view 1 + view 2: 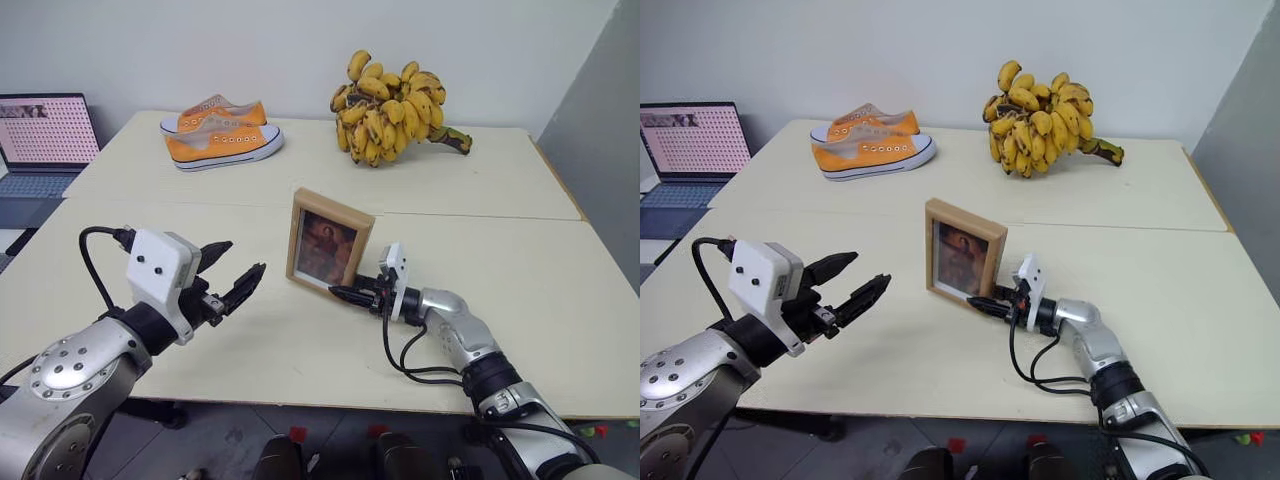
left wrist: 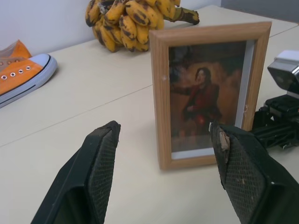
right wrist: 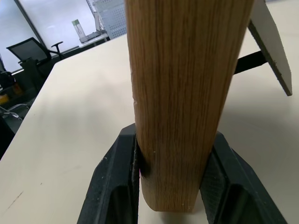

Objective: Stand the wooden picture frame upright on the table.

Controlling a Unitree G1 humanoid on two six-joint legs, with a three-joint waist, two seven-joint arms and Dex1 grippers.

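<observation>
Wooden picture frame point(image 1: 328, 243) upright, lower edge clamped by right hand point(image 1: 350, 294); left hand point(image 1: 232, 270) apart, seemingly clear.

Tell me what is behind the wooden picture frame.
Behind the wooden picture frame, its fold-out stand angles back toward the table, visible in the right wrist view. Farther back lie bananas. The head views hide the frame's back, and where the stand's foot rests.

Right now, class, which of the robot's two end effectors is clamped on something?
The right end effector: its fingers pinch the wooden picture frame's lower side edge. The left end effector hangs open, holding nothing.
</observation>
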